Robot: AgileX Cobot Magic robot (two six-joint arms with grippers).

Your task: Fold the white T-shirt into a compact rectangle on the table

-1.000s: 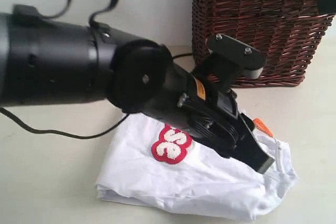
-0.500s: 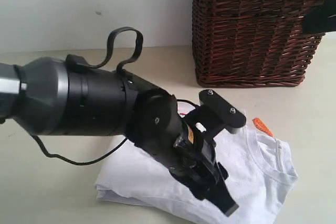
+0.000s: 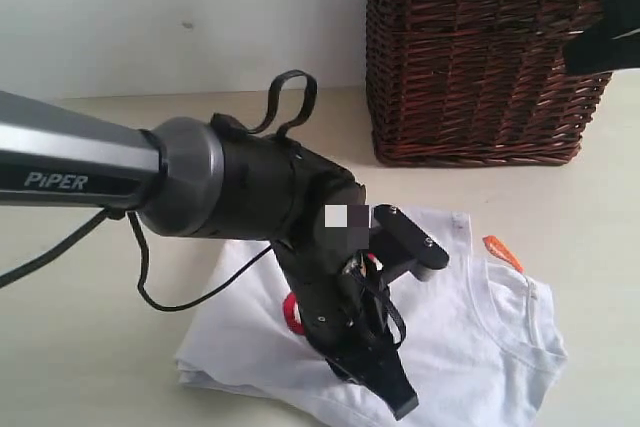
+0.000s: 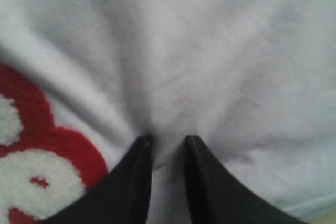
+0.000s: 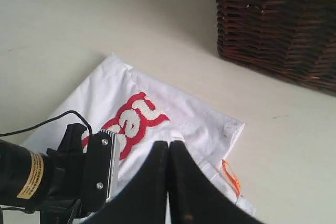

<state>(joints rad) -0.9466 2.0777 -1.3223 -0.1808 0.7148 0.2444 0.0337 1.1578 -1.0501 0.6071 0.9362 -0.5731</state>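
The white T-shirt [image 3: 480, 317] lies folded into a rough rectangle on the pale table [image 3: 90, 357], collar and orange neck tag [image 3: 502, 250] toward the right. My left gripper [image 3: 395, 399] points down onto its front portion. In the left wrist view its black fingers [image 4: 140, 148] press into the T-shirt [image 4: 210, 51] beside the red band [image 4: 31, 171], with puckered cloth pinched in the narrow gap of the left gripper [image 4: 167, 141]. My right gripper [image 5: 169, 144] hangs above the T-shirt [image 5: 205, 121], shut with nothing in it.
A dark brown wicker basket [image 3: 480, 47] stands at the back right, close behind the shirt. A black cable [image 3: 190, 297] droops from the left arm onto the table. A dark part of the right arm [image 3: 605, 32] shows at the upper right edge.
The left arm has swung down and toward the front; its gripper has dropped from above the collar area onto the shirt's front portion and now pinches cloth.
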